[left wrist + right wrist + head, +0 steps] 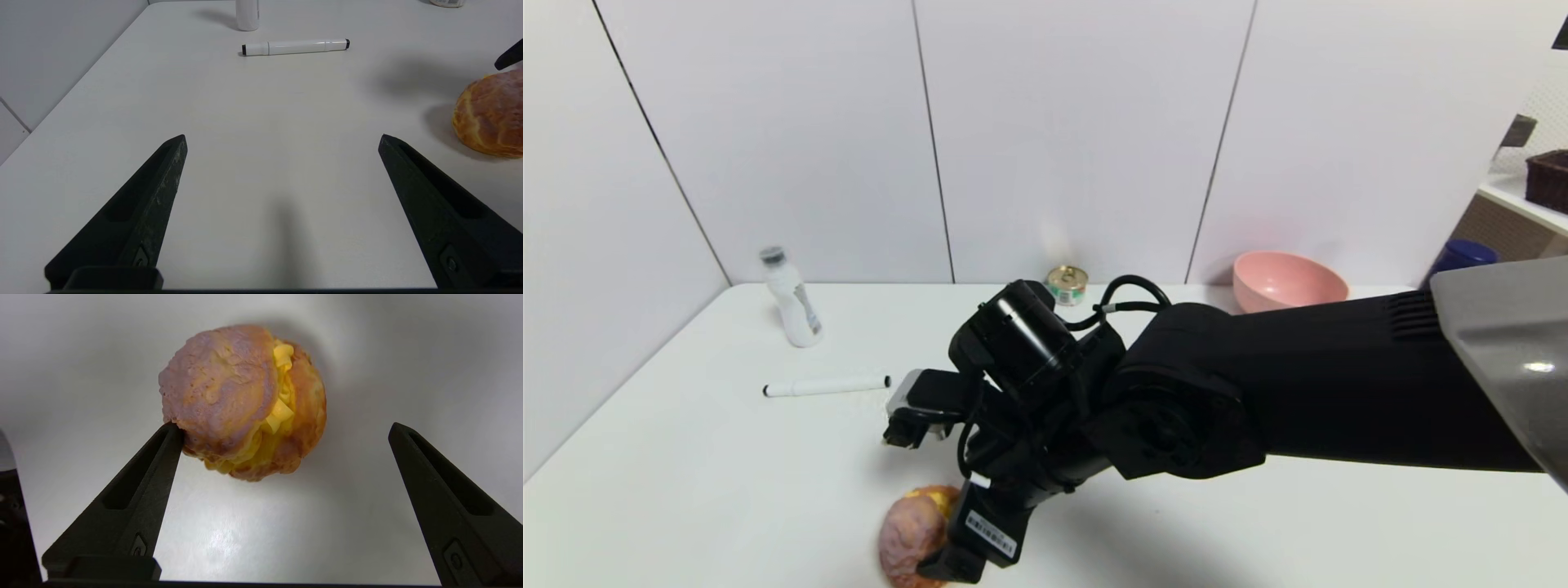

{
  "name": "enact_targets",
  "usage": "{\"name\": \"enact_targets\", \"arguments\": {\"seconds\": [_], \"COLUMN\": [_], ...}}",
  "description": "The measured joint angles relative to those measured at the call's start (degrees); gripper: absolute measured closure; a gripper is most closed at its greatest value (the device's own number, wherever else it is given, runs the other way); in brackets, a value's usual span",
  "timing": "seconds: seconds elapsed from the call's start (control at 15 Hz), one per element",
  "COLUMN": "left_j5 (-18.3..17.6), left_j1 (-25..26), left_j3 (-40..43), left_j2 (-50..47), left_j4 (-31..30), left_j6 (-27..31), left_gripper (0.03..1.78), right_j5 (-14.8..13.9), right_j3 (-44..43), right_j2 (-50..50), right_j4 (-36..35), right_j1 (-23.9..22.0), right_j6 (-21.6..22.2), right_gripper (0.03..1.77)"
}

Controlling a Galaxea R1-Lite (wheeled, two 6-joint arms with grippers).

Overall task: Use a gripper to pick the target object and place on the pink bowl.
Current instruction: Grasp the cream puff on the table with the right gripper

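At the near edge of the white table [686, 490] lies the target object [241, 400], a crusty bun whose yellow split runs roughly along the right gripper's [282, 430] reach; the jaws stand wide apart and empty, one tip just at the bun's edge, so the bun sits off-centre toward that finger. The left gripper [282, 141], also spread and empty, idles to the left, farther from the bun. Farther back are a marker [825, 385], a bottle [792, 298], a tin [1067, 285] and, far right, the pink bowl [1289, 280]; no label is readable.
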Motion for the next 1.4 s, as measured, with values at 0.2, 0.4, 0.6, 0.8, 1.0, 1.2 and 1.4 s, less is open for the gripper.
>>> {"name": "enact_targets", "arguments": {"seconds": [0.2,0.4,0.6,0.8,1.0,1.2,1.4], "left_j5": [0.0,0.0,0.0,0.0,0.0,0.0,0.0], "left_j1": [0.0,0.0,0.0,0.0,0.0,0.0,0.0], "left_j3": [0.0,0.0,0.0,0.0,0.0,0.0,0.0], "left_j2": [0.0,0.0,0.0,0.0,0.0,0.0,0.0], "left_j4": [0.0,0.0,0.0,0.0,0.0,0.0,0.0], "left_j6": [0.0,0.0,0.0,0.0,0.0,0.0,0.0], "left_gripper": [0.12,0.12,0.12,0.12,0.12,0.12,0.12], "right_j5": [0.1,0.0,0.0,0.1,-0.1,-0.2,-0.4], "right_j3": [-0.3,-1.2,-2.5,-2.7,-2.8,-2.6,-3.1], "right_j2": [-0.9,-1.4,-2.1,-3.0,-3.6,-3.4,-2.0], "right_j4": [0.5,0.5,0.5,0.7,3.1,3.5,3.3], "right_j1": [0.1,0.0,-0.4,-0.2,1.1,2.5,3.3], "right_j6": [-1.3,-1.2,-1.1,-1.1,-1.1,-0.7,-0.6], "right_gripper": [0.09,0.09,0.09,0.09,0.09,0.09,0.09]}}
